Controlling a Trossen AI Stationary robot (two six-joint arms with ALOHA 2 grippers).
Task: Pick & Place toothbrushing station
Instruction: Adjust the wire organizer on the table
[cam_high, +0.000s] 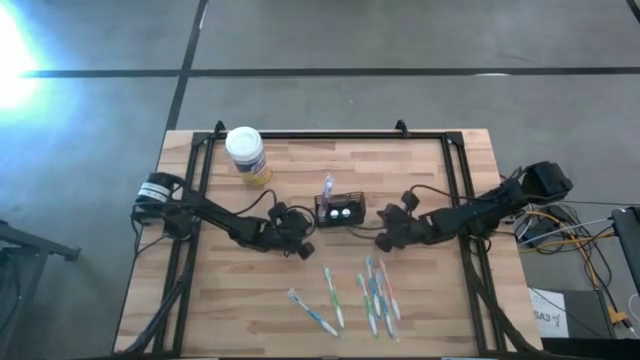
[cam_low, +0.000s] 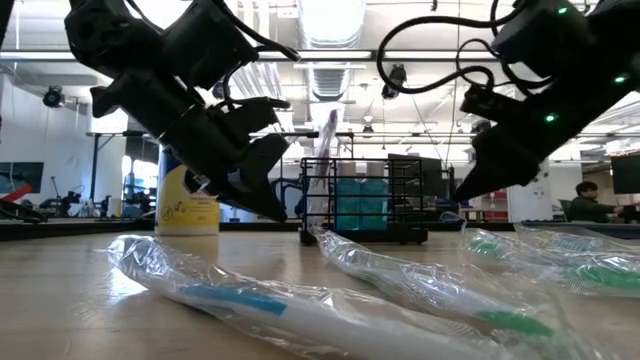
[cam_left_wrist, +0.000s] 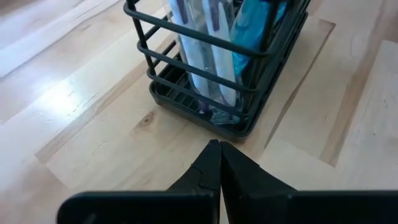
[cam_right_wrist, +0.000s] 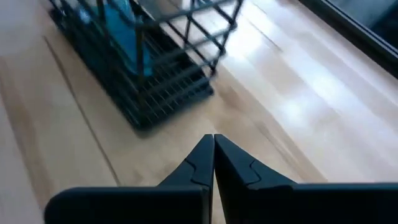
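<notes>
The toothbrushing station is a small black wire-sided box standing on the table's middle, with wrapped toothbrushes and a blue item upright in it; it also shows in the low view, the left wrist view and the right wrist view. My left gripper is shut and empty, just left of and nearer than the station, its tips a short way from the station's base. My right gripper is shut and empty, just right of the station, its tips close to the station's corner.
Several wrapped toothbrushes lie on the table near its front edge, close before the low camera. A round white-lidded yellowish jar stands at the back left. A black frame runs along the table's far edge and sides.
</notes>
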